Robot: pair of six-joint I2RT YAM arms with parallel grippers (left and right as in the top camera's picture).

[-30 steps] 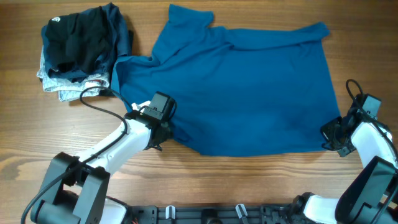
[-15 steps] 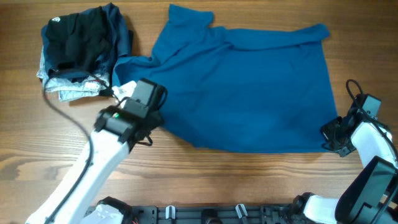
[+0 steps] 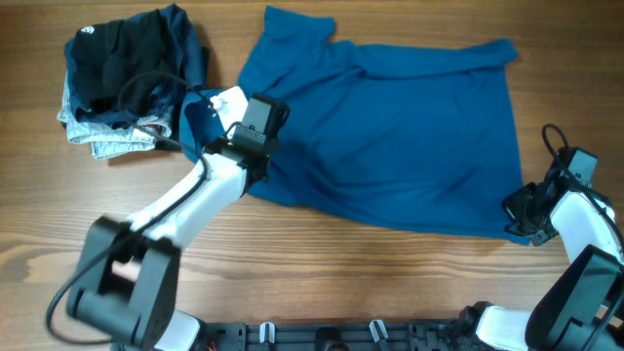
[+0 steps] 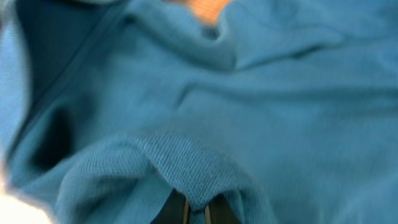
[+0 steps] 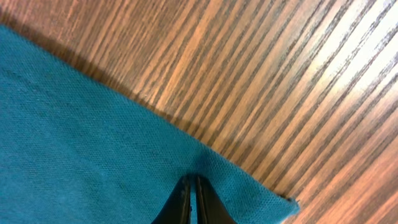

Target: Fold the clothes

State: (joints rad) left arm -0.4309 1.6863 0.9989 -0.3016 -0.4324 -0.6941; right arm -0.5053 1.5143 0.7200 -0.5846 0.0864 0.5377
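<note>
I have the wooden table (image 3: 322, 278) under everything. The blue shirt (image 3: 409, 127) lies spread between my two sets of fingers. A dark clothes pile (image 3: 122, 78) sits out past the left fingers. The left gripper (image 4: 196, 210) is pinched tight on a bunched fold of the shirt's edge — the right gripper (image 5: 191, 198) is clamped closed on its hem corner.

This looks like a robot lab: a white and black left robot arm (image 3: 190, 200) and a right robot arm (image 3: 580, 219), trailing a thin black cable (image 3: 547, 136), stand at a brown wooden table (image 3: 341, 278) with a black rail (image 3: 322, 336) on its near edge and a big teal-blue cloth shirt (image 3: 390, 127) on it.
</note>
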